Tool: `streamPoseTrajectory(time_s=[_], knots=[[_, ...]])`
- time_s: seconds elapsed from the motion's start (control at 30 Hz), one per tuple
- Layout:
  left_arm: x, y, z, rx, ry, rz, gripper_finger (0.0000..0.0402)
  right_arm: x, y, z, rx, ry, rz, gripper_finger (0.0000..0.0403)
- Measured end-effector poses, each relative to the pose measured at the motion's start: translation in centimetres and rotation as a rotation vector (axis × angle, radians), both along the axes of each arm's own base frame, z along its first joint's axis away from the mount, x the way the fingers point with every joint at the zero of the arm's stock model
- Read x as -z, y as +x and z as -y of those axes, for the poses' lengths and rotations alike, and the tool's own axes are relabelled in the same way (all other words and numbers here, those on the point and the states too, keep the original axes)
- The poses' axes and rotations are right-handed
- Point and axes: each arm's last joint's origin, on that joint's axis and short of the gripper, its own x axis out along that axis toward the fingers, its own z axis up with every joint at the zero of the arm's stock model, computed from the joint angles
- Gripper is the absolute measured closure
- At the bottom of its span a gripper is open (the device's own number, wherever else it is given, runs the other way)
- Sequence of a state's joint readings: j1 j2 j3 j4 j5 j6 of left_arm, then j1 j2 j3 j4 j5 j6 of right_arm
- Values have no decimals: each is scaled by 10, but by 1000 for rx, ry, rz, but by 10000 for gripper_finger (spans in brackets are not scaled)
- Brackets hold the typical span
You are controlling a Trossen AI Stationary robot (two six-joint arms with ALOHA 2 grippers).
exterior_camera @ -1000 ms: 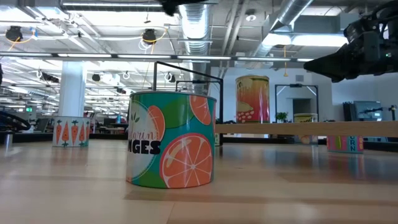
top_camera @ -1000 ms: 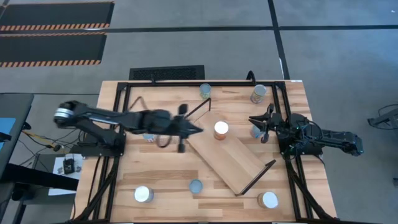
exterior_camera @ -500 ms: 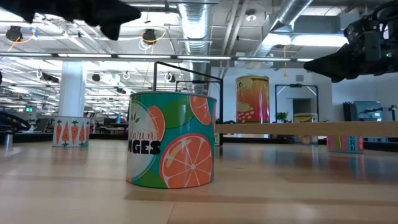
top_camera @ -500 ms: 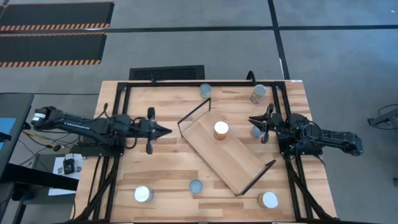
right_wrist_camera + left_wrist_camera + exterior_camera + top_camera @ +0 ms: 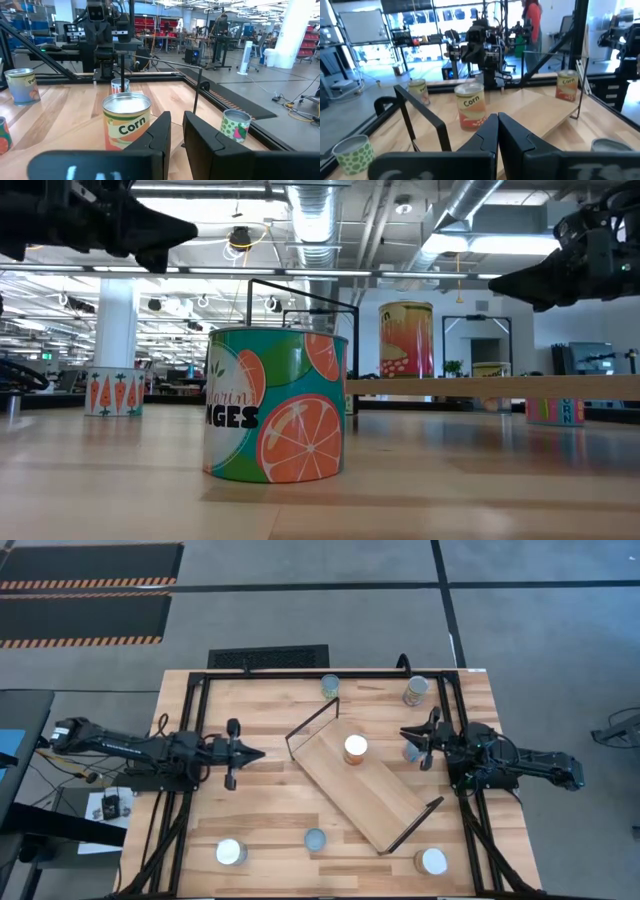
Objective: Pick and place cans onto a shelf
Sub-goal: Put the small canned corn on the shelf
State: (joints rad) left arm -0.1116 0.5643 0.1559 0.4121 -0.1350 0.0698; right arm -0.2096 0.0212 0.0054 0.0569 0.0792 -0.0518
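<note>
One corn can (image 5: 355, 749) is standing on the shelf (image 5: 372, 802) at the frame's centre, apart from both grippers, the left gripper (image 5: 258, 753) and right gripper (image 5: 404, 732) each hovering alongside with jaws pressed nearly together.

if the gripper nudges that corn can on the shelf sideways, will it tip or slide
The corn can looks taller than it is wide but has a flat base, so it would likely slide on the shelf rather than tip. A high push might rock it. On its side, it would probably roll, being cylindrical.
</note>
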Motion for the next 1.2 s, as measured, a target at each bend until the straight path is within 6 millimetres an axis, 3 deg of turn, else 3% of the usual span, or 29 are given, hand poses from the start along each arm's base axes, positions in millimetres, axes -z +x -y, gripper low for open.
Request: streamPoseTrajectory(time_s=[0.27,0.4,0.53,0.97,1.2], knots=[[6,-3,0,17,12,0,401,-18,-2,-2,-31,69,172,328],[7,-3,0,17,12,1,401,-32,-5,-5,-55,91,166,359],[7,-3,0,16,12,0,401,-35,-2,-6,0,130,45,393],[7,-3,-1,-11,12,0,401,-46,25,-6,292,383,-431,388],[7,-3,-1,-11,2,0,401,-39,48,-5,393,447,-668,371]])
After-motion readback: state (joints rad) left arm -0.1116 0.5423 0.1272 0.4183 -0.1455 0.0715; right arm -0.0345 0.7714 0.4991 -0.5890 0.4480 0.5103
